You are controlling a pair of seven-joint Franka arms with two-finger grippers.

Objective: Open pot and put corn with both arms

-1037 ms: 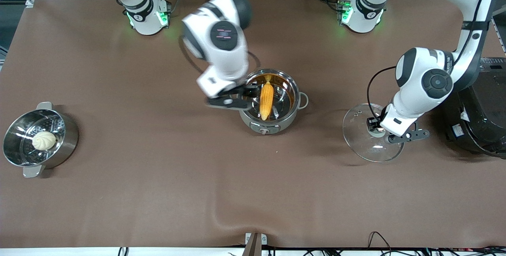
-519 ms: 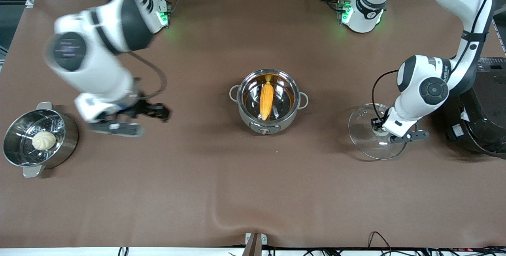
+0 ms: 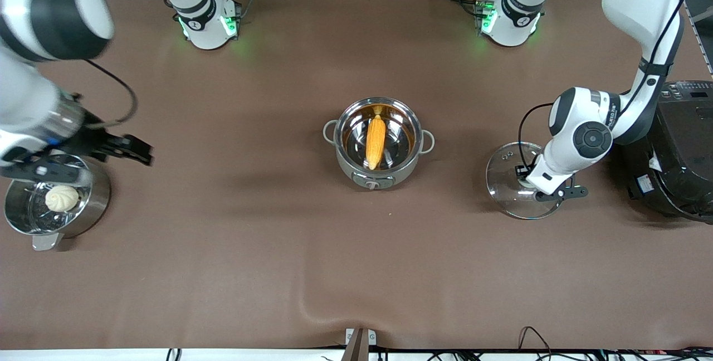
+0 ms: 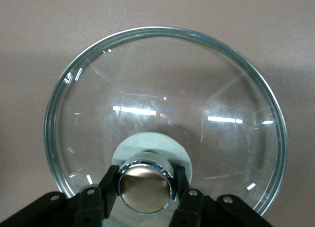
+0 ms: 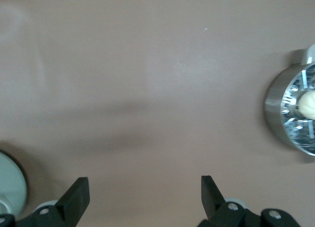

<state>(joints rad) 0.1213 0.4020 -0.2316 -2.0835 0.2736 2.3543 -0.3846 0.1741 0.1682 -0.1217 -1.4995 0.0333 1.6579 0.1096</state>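
— Two pots stood on the brown table [image 3: 234, 272], didn't they? Where was the corn [image 3: 375, 141]?

— It lay inside the grey-bodied pot [image 3: 379, 178] at the table's middle, pointed tip toward the front edge. That pot had no lid on it.

— And the lid?

— The glass lid [image 3: 504, 200] hung tilted near the table's left-arm end, between the pot and the big black cooker [image 3: 682, 149]. The left gripper [image 4: 145, 187] was clamped on the lid's shiny knob [image 4: 145, 186], a finger pressed to each side.

— What about the right gripper [image 3: 78, 156]?

— It hovered high above the table, to one side of the steel steamer pot [image 3: 89, 205] at the right-arm end, jaws spread wide and holding nothing. The right wrist view showed bare tabletop between its fingers [image 5: 76, 200]. A white bun [image 3: 62, 198] sat in that steamer.
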